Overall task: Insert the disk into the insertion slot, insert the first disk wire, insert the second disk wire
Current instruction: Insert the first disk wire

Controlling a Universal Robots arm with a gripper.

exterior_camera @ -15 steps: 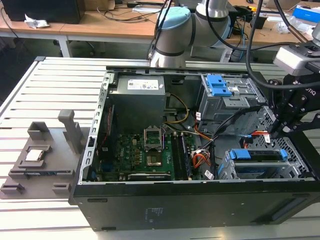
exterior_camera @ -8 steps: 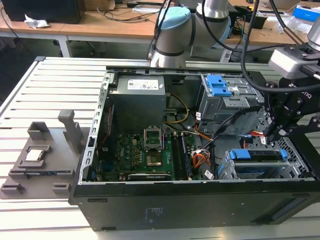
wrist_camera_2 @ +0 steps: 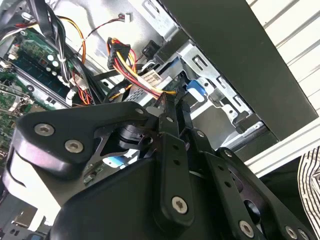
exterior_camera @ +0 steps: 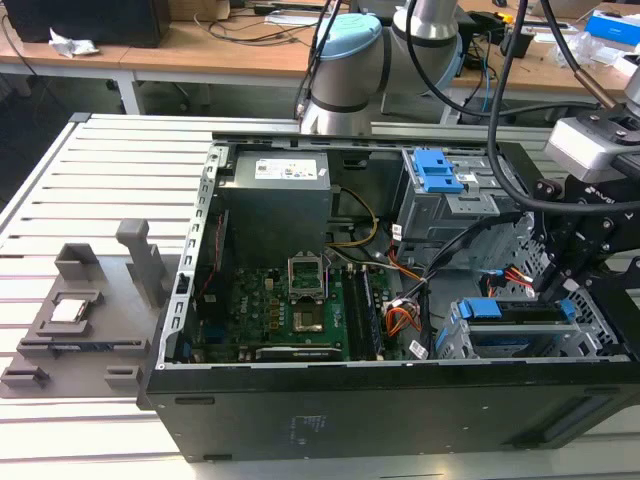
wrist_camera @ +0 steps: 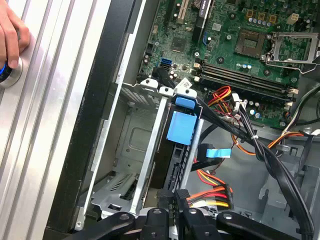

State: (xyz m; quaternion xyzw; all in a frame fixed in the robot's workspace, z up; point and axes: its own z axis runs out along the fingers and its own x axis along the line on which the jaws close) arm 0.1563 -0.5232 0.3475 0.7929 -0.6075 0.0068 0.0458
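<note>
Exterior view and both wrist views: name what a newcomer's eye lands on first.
The open black computer case on the slatted table, its green motherboard bared. In the first wrist view the disk, blue-framed, sits in the insertion slot, with the claw at a red-and-yellow wire bundle. A hand rests on the table's slats.

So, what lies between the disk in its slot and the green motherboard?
In the first wrist view, black cables and red, yellow and orange wires cross between the disk and the motherboard. The pincer grips a wire plug.
</note>
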